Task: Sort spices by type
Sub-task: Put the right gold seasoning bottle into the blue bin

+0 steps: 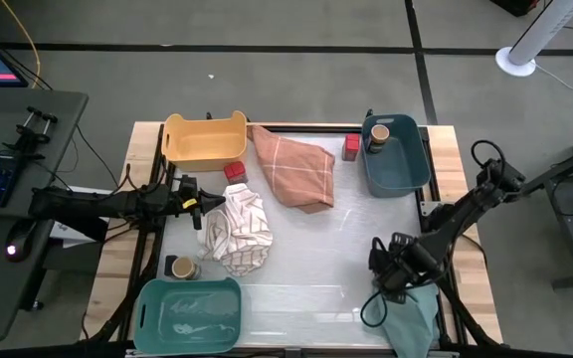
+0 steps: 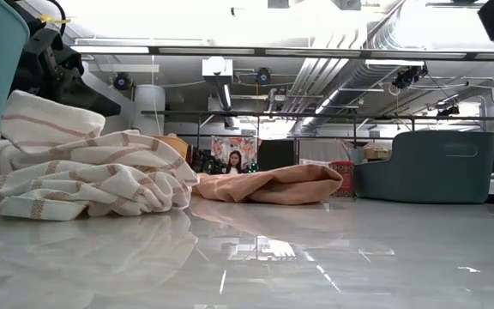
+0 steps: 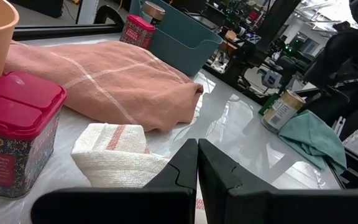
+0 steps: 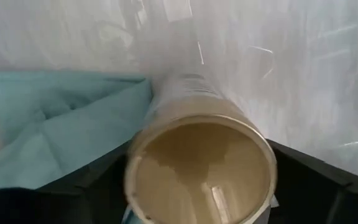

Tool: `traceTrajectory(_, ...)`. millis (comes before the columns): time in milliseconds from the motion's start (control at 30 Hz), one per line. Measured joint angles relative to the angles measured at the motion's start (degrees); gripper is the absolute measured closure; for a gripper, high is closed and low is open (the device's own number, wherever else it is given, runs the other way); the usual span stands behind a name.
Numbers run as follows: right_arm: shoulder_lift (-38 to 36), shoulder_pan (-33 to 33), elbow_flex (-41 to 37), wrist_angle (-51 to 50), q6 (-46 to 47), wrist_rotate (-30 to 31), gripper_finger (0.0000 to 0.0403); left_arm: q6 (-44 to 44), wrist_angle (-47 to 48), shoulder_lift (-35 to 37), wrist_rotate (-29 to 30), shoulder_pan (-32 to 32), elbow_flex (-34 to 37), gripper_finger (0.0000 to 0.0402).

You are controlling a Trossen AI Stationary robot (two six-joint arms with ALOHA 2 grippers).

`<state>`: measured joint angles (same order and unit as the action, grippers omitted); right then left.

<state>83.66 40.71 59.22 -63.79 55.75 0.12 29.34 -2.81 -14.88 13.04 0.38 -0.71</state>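
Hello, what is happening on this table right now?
A two-armed robot is sorting spices. The right gripper is around a round tan-topped jar beside the green cloth, at the table's near right corner. The left gripper is shut and empty, beside the striped cloth. One jar already stands in the blue bin.

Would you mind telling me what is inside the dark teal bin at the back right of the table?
One round jar with a tan top stands in the dark teal bin, in its back left corner. The rest of its floor looks bare from above.
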Motion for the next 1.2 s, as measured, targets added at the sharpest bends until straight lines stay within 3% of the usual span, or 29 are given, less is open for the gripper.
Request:
traceTrajectory(67,-0.02,-0.82,1.54,-0.56,1.06,0.61,0.0133,0.0,0.0,0.0,0.0,0.01,0.0,0.0401)
traceTrajectory(167,-0.48,-3.02,5.7,-2.42,1.73,2.47,0.0132,0.0,0.0,0.01,0.0,0.0,0.0,0.0401)
traceTrajectory(333,-0.7,-10.17,17.11,-11.43,3.36,13.34,0.0132,0.0,0.0,-0.01,0.0,0.02,0.0,0.0401)
traceTrajectory(467,-0.74,-19.78,26.84,-20.37,5.28,23.71,0.0132,0.0,0.0,-0.01,0.0,0.0,0.0,0.0401)
traceTrajectory(600,-1.1,-33.29,33.11,-26.74,7.39,29.15,0.0132,0.0,0.0,-0.01,0.0,0.0,0.0,0.0401)
traceTrajectory(767,-1.42,-54.16,33.8,-24.7,1.04,26.4,0.0132,0.0,0.01,-0.01,0.0,0.01,0.0,0.0401)
traceTrajectory(933,0.63,-72.74,33.73,-21.59,-8.42,27.35,0.0132,0.0,0.0,0.01,0.0,0.01,0.0,0.0401)
traceTrajectory(1200,5.96,-92.32,33.73,-20.61,-23.47,21.39,0.0132,0.0,0.0,0.01,0.0,0.0,0.0,0.0401)
